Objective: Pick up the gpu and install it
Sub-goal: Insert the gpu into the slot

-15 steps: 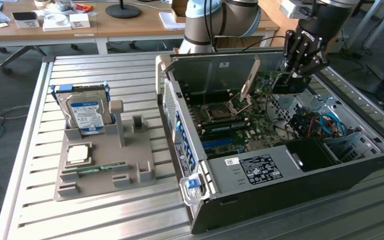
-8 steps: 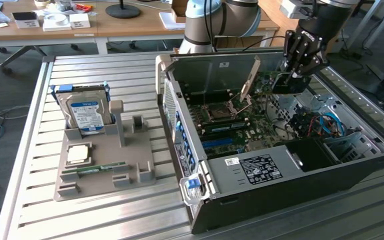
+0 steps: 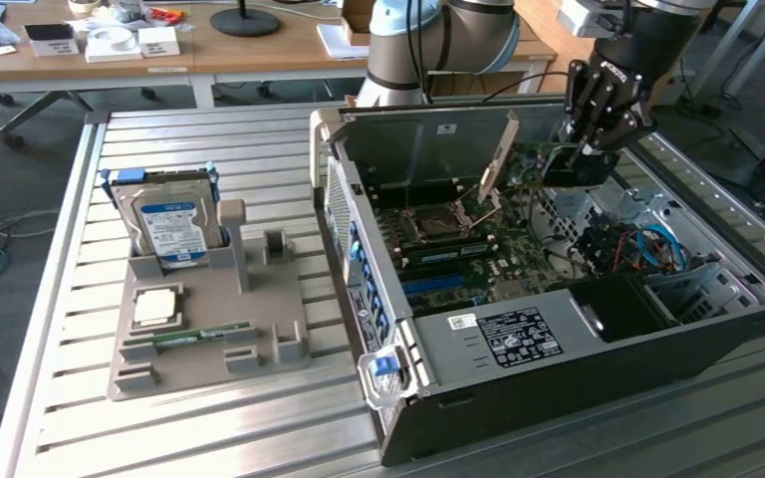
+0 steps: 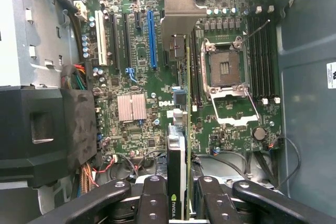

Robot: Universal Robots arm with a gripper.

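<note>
Gripper [image 3: 593, 149] clamps the gpu [image 3: 526, 167] over the motherboard [image 3: 462, 249]. Wrist view catches a blue slot [image 4: 152, 38] beside its bracket [image 4: 181, 6], CPU socket [image 4: 226, 69] opposite.

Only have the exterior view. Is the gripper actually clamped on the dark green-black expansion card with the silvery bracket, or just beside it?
Observer: Clamped. In the wrist view the gripper has a black finger on each face of the dark green-black gpu card, seen edge-on.
Operator: Lined up with the long blue slot?
Observer: No. The card's edge runs parallel to the long blue slot but is offset from it, toward the silver-framed CPU socket.
</note>
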